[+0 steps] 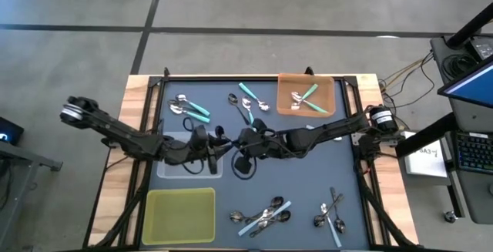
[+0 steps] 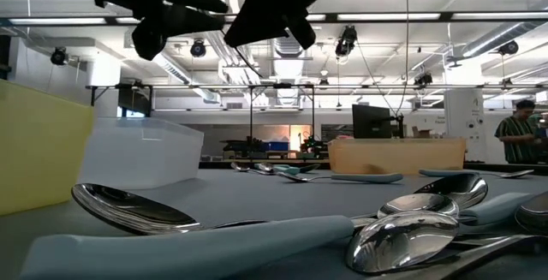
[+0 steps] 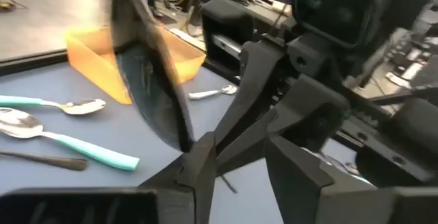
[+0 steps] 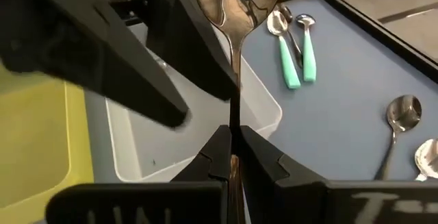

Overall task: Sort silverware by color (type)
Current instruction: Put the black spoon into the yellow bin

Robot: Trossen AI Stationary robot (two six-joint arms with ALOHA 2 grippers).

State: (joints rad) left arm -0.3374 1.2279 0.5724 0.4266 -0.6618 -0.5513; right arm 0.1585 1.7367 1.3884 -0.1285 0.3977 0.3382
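Two grippers meet mid-frame in the high view above the blue-grey desk (image 1: 308,183). The right gripper (image 4: 230,150) is clenched on a dark plain-metal spoon (image 4: 236,18), held upright over the clear plastic tray (image 4: 267,118). The left gripper (image 3: 236,148) stands parted just beside it.

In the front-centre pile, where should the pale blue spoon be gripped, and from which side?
Probably grip the pale blue spoon at the handle end pointing toward the yellow tray, coming straight down with fingers across the strip. It lies flat, and that end pokes clear of the metal spoons crowding its other end.
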